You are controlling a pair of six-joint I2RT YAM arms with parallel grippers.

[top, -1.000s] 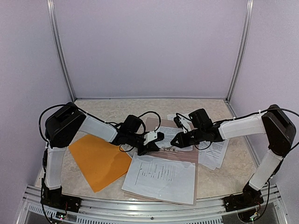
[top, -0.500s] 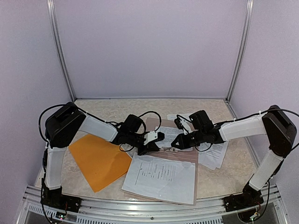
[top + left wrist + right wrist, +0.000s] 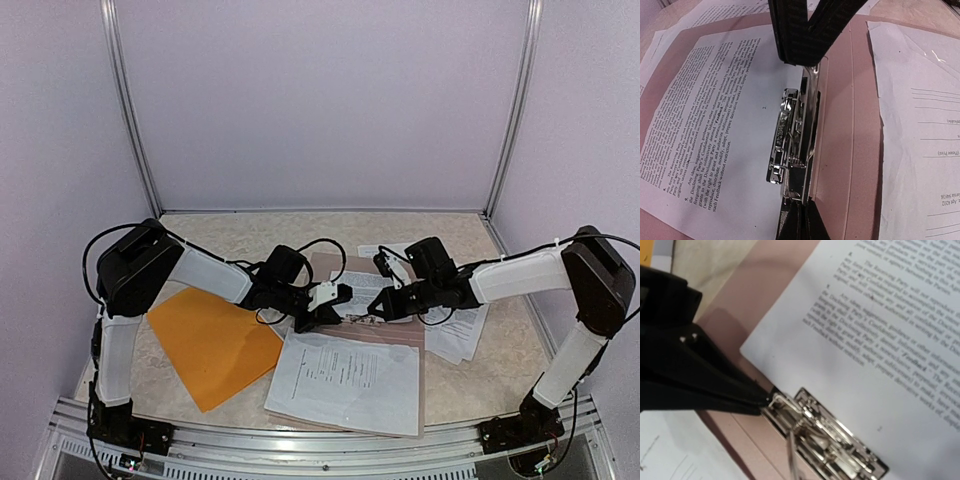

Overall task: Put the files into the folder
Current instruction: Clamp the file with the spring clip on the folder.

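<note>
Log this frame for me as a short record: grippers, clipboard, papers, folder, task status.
left gripper: shut, tip at the metal clip
right gripper: shut, at the clip's other end
clipboard: flat, printed sheet reaching under the clip
front sheet: lies over the clipboard's near half
other sheets: loose, right of the clipboard
folder: orange, flat, left of the clipboard, no paper on it
task: no sheet in the folder yet
</note>
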